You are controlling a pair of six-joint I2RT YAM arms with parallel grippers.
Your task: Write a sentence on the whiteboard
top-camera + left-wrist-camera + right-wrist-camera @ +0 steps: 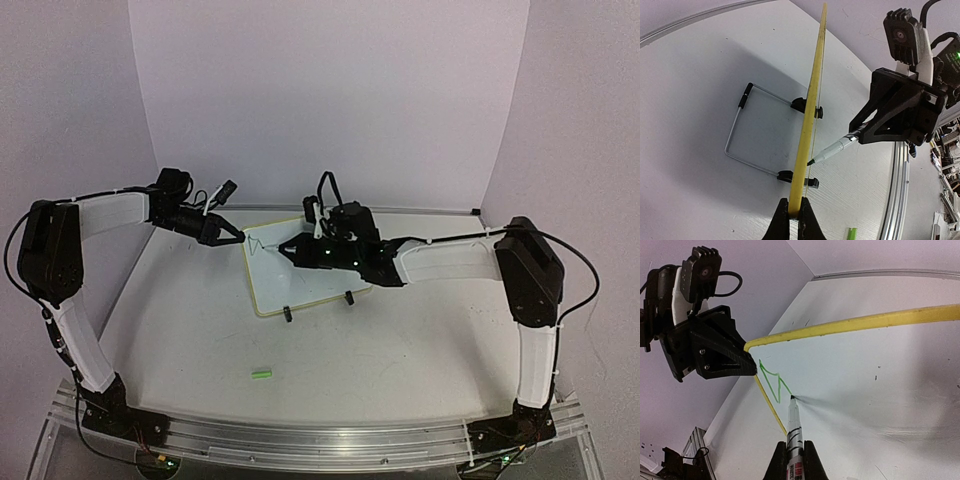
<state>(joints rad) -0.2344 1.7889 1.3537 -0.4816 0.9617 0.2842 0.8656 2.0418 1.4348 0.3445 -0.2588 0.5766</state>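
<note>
The whiteboard [310, 280] stands tilted on the table, white with a yellow frame and two black feet. My left gripper [240, 237] is shut on its top left corner; the left wrist view shows the frame edge-on [810, 115] pinched between my fingers [794, 212]. My right gripper [284, 250] is shut on a green marker [793, 425], its tip touching the board [865, 380]. The only writing is a short green zigzag stroke [771, 381] near the held corner. The marker [832, 150] and right gripper [858, 134] also show in the left wrist view.
A green marker cap [261, 374] lies on the table in front of the board, also in the left wrist view [852, 233]. A wire stand [737, 127] props the board from behind. White walls close the back and sides.
</note>
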